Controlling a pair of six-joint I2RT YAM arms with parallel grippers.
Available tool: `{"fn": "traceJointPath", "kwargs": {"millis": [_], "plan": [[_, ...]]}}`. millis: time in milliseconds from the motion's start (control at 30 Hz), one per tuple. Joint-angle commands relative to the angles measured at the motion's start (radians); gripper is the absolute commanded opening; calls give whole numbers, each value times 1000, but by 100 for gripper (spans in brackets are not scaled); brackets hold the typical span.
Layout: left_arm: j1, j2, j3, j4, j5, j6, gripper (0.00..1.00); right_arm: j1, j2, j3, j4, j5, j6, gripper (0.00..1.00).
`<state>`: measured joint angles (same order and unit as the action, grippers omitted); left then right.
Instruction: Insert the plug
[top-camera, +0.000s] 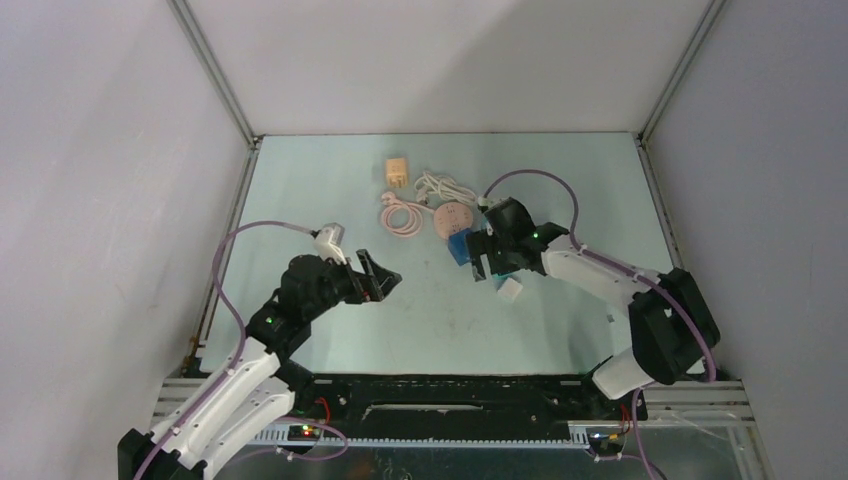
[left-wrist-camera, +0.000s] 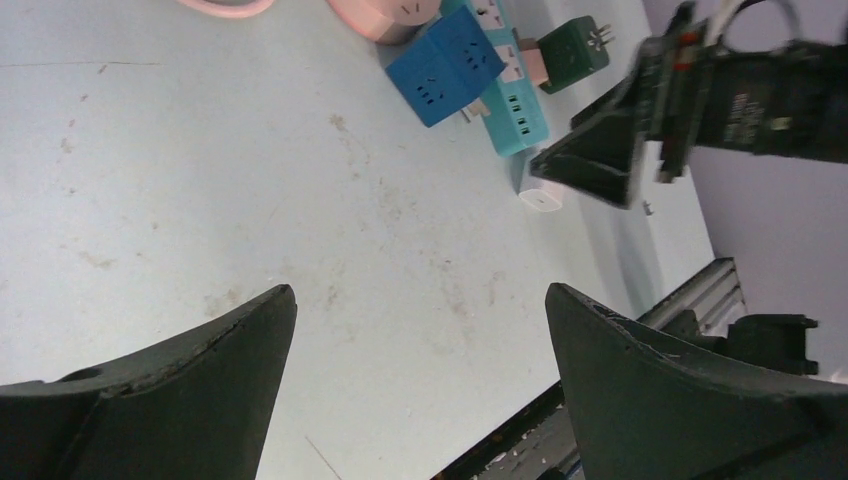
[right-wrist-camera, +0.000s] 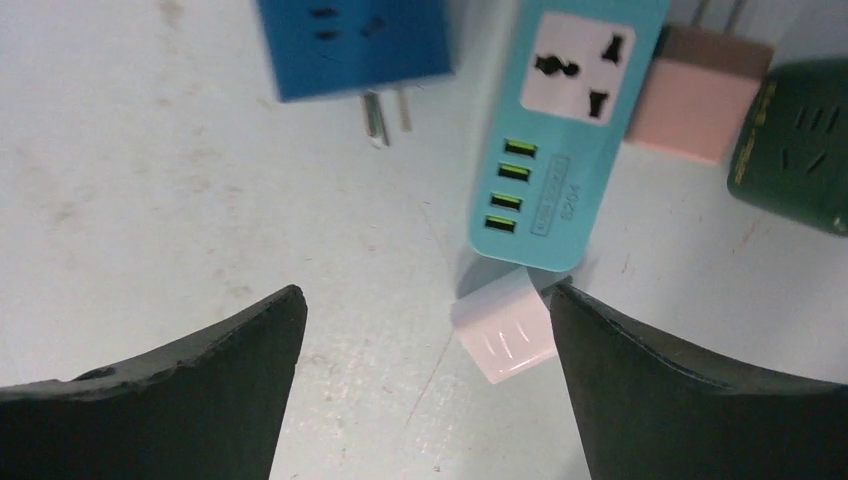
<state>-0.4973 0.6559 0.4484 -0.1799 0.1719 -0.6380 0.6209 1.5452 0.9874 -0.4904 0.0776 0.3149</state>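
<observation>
Wide dark fingers (right-wrist-camera: 200, 390) of the right gripper (right-wrist-camera: 425, 295) fill the bottom of its wrist view. The jaws stand well apart with only bare table (right-wrist-camera: 130, 180) between them, so nothing is held. A small white plug (right-wrist-camera: 503, 325) lies flat toward five o'clock from the middle of that view. It sits just beside the inner edge of the right-hand finger, perhaps touching it, and at the near end of the teal power strip (right-wrist-camera: 560, 130).

The strip runs up toward one o'clock, and its universal socket shows empty. At eleven o'clock a blue cube adapter (right-wrist-camera: 350, 40) lies with its two prongs bare, close beside the strip but in no socket. A pink adapter (right-wrist-camera: 700, 90) sits at two o'clock against the strip's far side, and a dark green one (right-wrist-camera: 795, 145) lies beyond it.

From above, the left gripper (top-camera: 378, 272) hovers at about nine o'clock from the right gripper, well apart from the strip. Its jaws are spread and empty.

Insertion looks not yet begun. I judge the white plug to be the piece meant, though the blue cube adapter could be. Either way it still has to be picked up, turned so its prongs face a socket, and pushed home, perhaps with the left arm steadying the strip.
</observation>
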Motion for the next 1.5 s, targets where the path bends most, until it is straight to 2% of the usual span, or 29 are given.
{"fn": "traceJointPath", "kwargs": {"millis": [0,200,400,500,700,867,1133,1333,1467], "plan": [[-3,-30,36,-31,-63,41,98,4,-40,84,48,-121,-88,95],[-3,-42,51,-39,-56,52,98,8,159,358,-57,-121,-149,96],[-3,-55,58,-104,-81,86,98,17,384,575,-197,-15,-172,98],[-3,-62,55,-111,-81,86,98,17,454,620,-229,24,-178,98],[-3,-71,42,-104,-72,71,98,17,540,639,-249,-91,-203,94],[-3,-72,46,-91,-85,57,98,25,533,607,-218,-78,-194,78],[-3,-73,67,-94,-74,54,98,33,473,568,-137,-78,-217,64],[-3,-91,78,-130,-105,60,98,33,443,559,-159,-78,-227,33],[-3,-103,82,-131,-124,54,98,37,345,488,-137,-83,-224,29]]}}
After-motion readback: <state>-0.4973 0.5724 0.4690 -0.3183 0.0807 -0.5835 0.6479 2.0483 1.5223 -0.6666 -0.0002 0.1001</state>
